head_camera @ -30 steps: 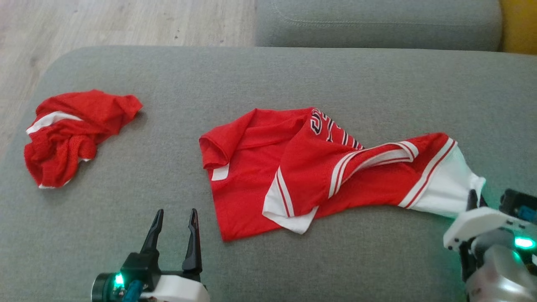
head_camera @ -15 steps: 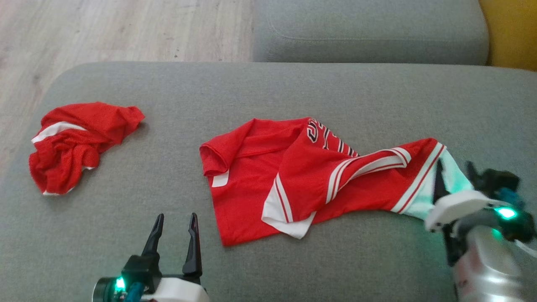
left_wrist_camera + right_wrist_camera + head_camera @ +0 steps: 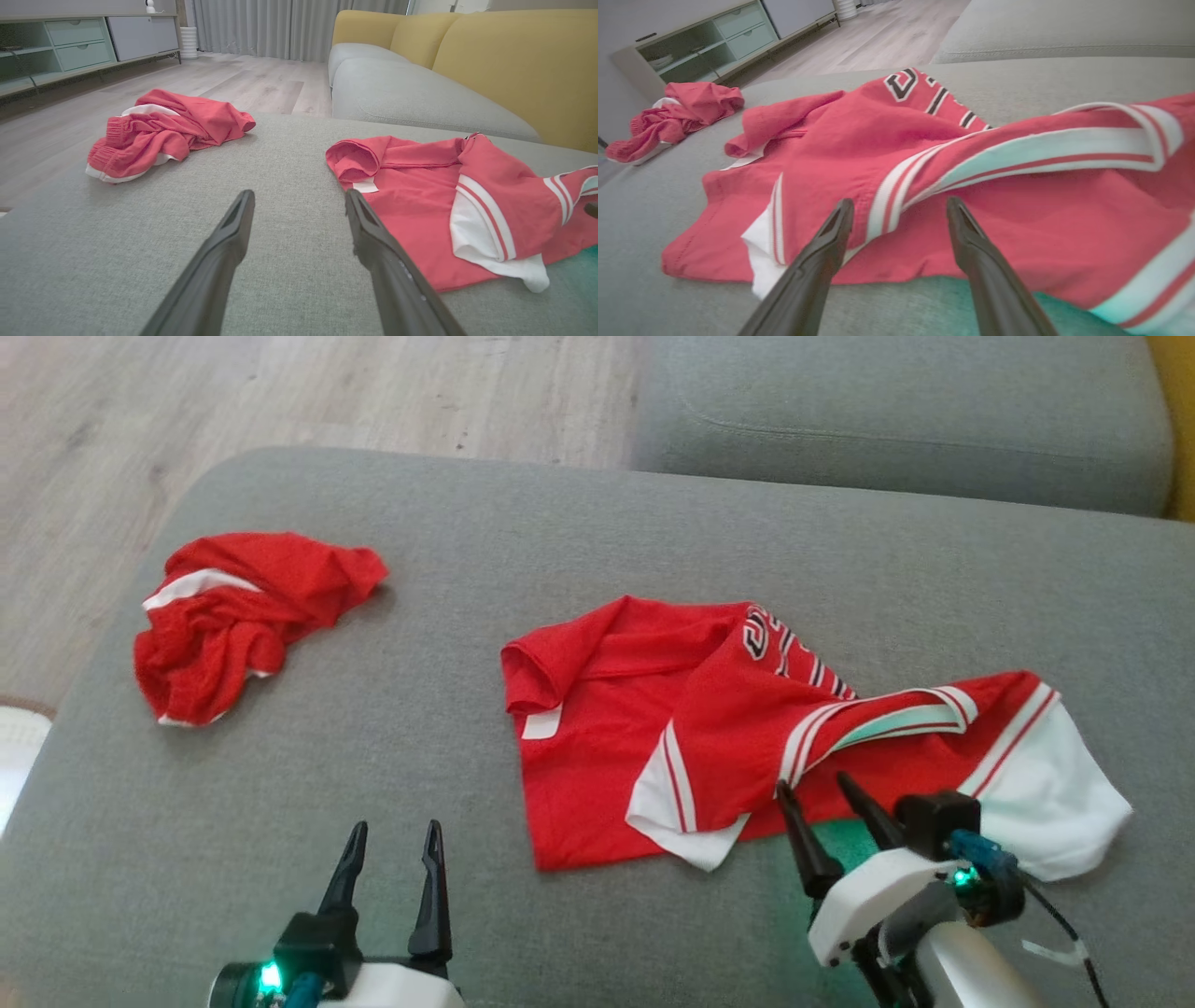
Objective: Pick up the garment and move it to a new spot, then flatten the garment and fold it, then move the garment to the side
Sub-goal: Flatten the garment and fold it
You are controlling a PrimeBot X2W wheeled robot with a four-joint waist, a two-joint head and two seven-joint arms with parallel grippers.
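The garment point(image 3: 709, 728), a red jersey with white and red stripes and dark lettering, lies rumpled and partly folded over itself on the grey sofa cushion point(image 3: 597, 541); it also shows in the left wrist view point(image 3: 420, 200) and right wrist view point(image 3: 924, 163). My right gripper point(image 3: 814, 786) stands open at the jersey's near edge, fingers pointing over the fabric, holding nothing. My left gripper point(image 3: 394, 829) stands open on bare cushion to the left of the jersey, empty. Both pairs of fingers are spread in their wrist views point(image 3: 299, 196) point(image 3: 899, 203).
A second crumpled red and white garment point(image 3: 243, 616) lies near the cushion's far left corner. Another grey seat cushion point(image 3: 896, 420) sits behind, with yellow backrests point(image 3: 490, 60). Wooden floor point(image 3: 280, 392) lies beyond the left edge, and a low cabinet point(image 3: 56, 46) stands farther off.
My right gripper let go of the jersey's white right end and opened, then moved left along the near edge. The white end now lies flat. The head camera shifted. The left gripper moved slightly left.
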